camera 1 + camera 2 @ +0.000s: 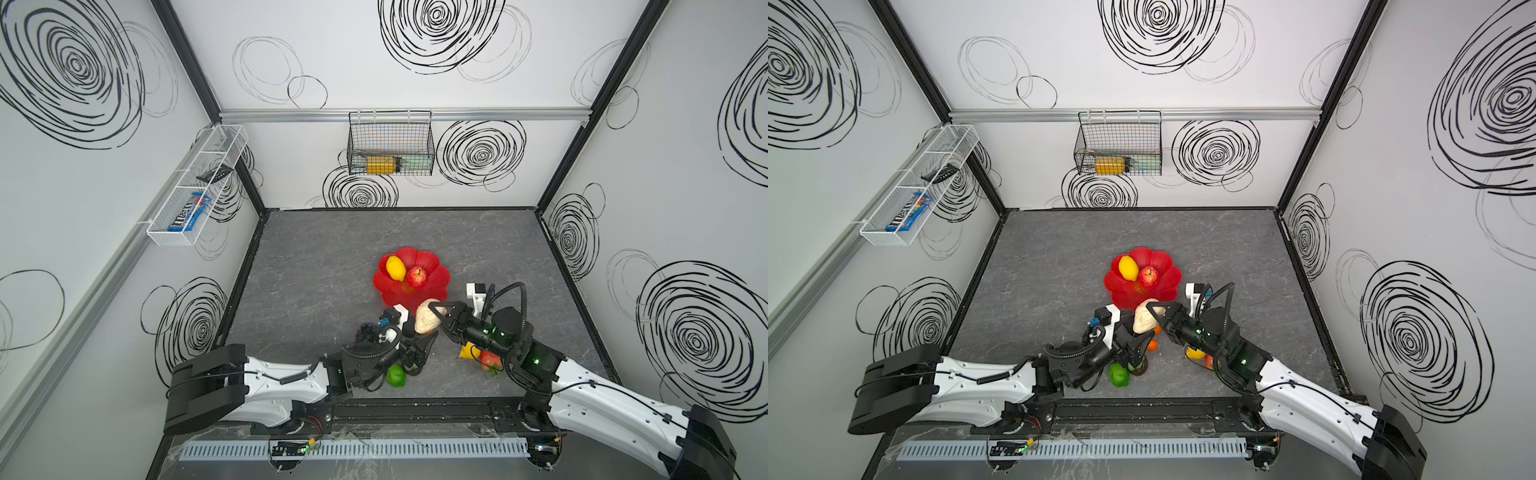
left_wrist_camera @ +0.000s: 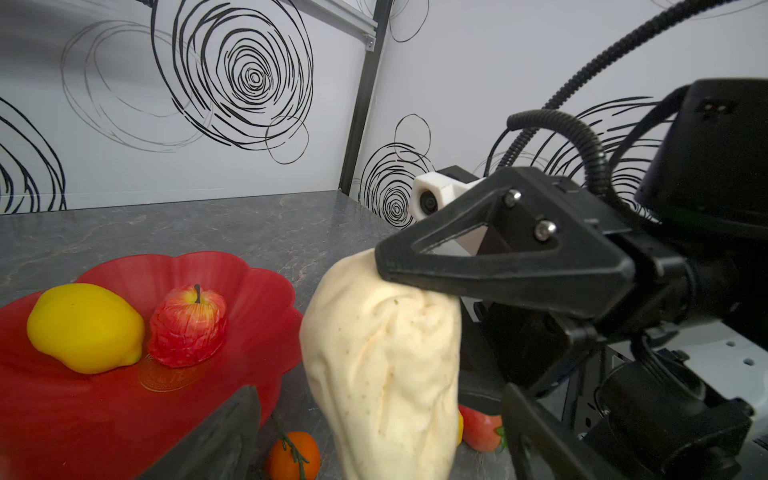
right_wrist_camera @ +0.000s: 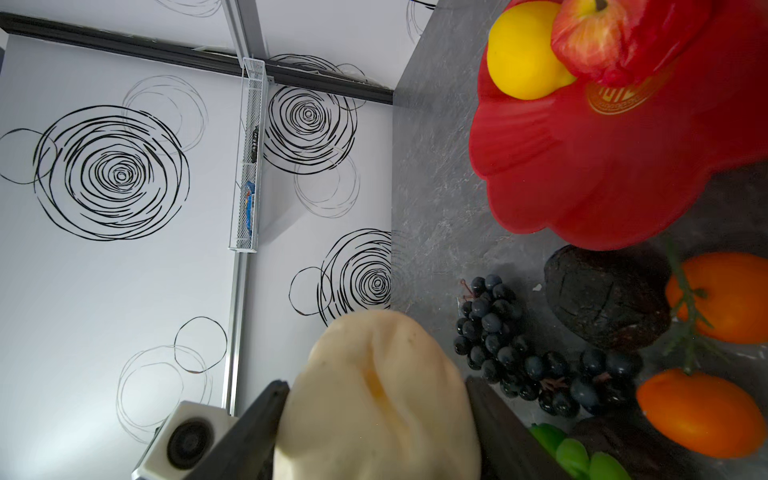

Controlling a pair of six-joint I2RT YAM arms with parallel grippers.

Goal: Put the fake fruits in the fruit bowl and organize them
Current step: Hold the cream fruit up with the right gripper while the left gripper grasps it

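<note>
My right gripper (image 1: 436, 316) (image 3: 376, 384) is shut on the cream lumpy fruit (image 1: 428, 322) (image 1: 1144, 319) (image 2: 386, 365), held in the air just before the near rim of the red fruit bowl (image 1: 434, 266) (image 2: 249, 282) (image 3: 582, 187). A yellow lemon (image 1: 396, 267) and a red apple (image 1: 416, 277) lie in the bowl. My left gripper (image 1: 422, 347) (image 2: 374, 403) is open just below the cream fruit, its fingers spread wide of it. On the table lie a dark grape bunch (image 3: 519, 353), a black avocado (image 3: 606, 299), two oranges (image 3: 723, 297) (image 3: 702, 411), a green fruit (image 1: 395, 375) and a strawberry (image 2: 480, 428).
A black wire basket (image 1: 390, 143) with a yellow-labelled bottle hangs on the back wall. A white wire basket (image 1: 195, 187) with a blue candy packet hangs on the left wall. A yellow fruit (image 1: 467, 351) and a red one (image 1: 490, 360) lie under the right arm.
</note>
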